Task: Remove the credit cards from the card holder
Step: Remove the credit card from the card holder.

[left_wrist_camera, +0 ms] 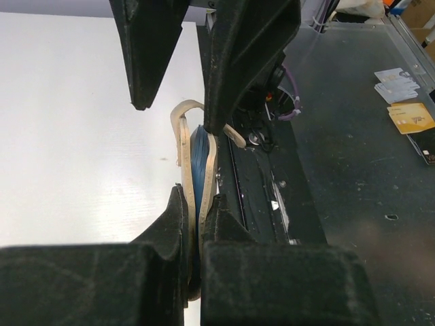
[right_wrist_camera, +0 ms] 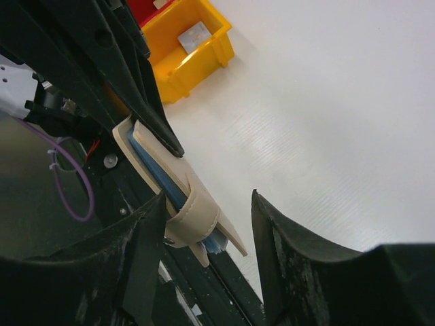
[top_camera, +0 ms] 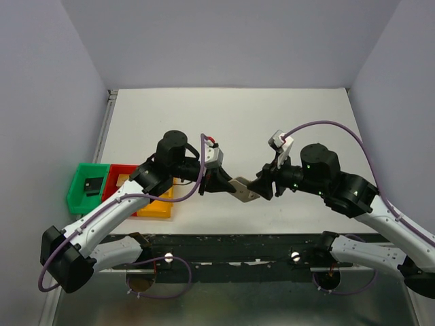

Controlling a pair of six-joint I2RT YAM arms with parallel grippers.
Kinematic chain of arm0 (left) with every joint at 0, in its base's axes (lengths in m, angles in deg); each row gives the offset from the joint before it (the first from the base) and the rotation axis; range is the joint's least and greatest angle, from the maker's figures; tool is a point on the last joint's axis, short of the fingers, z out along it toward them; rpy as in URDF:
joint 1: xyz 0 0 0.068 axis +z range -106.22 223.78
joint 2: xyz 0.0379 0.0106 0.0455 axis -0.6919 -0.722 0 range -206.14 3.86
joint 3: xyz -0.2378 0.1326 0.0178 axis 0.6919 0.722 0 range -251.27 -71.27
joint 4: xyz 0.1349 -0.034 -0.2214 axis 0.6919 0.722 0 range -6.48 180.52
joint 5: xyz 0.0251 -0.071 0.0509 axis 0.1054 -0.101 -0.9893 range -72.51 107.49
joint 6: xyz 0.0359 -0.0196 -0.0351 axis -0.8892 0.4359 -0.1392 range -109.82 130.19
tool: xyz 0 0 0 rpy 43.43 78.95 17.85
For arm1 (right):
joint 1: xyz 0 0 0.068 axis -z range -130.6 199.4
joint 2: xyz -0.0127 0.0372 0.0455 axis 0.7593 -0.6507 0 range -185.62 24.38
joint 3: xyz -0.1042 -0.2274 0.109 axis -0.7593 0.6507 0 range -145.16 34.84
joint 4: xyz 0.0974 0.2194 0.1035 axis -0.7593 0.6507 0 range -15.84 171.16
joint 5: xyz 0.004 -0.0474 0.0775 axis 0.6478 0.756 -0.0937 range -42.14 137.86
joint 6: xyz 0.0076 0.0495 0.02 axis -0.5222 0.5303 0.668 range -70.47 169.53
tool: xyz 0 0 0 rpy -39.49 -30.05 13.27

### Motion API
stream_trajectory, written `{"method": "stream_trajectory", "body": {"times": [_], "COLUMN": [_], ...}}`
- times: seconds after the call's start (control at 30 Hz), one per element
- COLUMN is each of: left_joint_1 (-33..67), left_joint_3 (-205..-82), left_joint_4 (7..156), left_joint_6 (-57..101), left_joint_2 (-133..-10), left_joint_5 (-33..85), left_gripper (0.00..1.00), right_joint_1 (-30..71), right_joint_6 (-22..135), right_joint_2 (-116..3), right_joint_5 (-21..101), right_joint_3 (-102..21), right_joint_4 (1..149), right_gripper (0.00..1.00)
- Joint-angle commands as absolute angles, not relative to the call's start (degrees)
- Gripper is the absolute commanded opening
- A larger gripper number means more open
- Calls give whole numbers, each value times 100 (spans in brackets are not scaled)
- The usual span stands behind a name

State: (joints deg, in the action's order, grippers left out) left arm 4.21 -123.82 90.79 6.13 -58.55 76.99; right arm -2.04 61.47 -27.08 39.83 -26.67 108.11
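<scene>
Card holder (left_wrist_camera: 198,159): light, soft bifold, pinched edgewise by our left gripper (left_wrist_camera: 197,216); right gripper (right_wrist_camera: 207,198) straddles its free end, jaws apart; we would pinch there.

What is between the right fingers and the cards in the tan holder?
The tan bifold card holder itself: it is folded shut in the left gripper, and its tan strap loops over the end that sits inside the open right gripper. Only blue card edges show.
</scene>
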Motion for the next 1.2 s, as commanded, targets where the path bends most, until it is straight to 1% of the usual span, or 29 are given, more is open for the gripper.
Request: {"method": "stream_trajectory", "body": {"times": [0.0, 0.17, 0.33, 0.47, 0.67, 0.9, 1.03, 1.17], "left_joint_1": [361, 265, 212, 212, 221, 212, 221, 221], "left_joint_3": [-12409, -12444, -12497, -12505, -12532, -12585, -12576, -12602], "left_joint_4": [8957, 9160, 9283, 9389, 9582, 9776, 9802, 9890], "left_joint_6": [289, 201, 61, -53, -159, -212, -194, -177], "left_joint_2": [-5704, -5749, -5634, -5503, -5450, -5467, -5467, -5502], "left_joint_5": [7936, 7919, 7901, 7936, 7997, 8041, 8068, 8059], "left_gripper": [0, 0, 0, 0, 0, 0, 0, 0], "right_joint_1": [-69, -52, -60, -25, 115, 300, 317, 317], "right_joint_6": [6210, 6113, 5920, 5744, 5516, 5603, 5524, 5472], "right_joint_2": [-2519, -2668, -2853, -2775, -2589, -2572, -2292, -1975], "right_joint_5": [4083, 4241, 4425, 4960, 5374, 6113, 5728, 4903], "right_joint_3": [-2589, -2738, -2870, -2888, -2809, -2975, -3098, -3213], "right_joint_4": [10668, 10773, 11037, 11292, 11599, 11881, 11645, 11257], "right_gripper": [63, 64, 61, 61, 62, 61, 61, 65]}}
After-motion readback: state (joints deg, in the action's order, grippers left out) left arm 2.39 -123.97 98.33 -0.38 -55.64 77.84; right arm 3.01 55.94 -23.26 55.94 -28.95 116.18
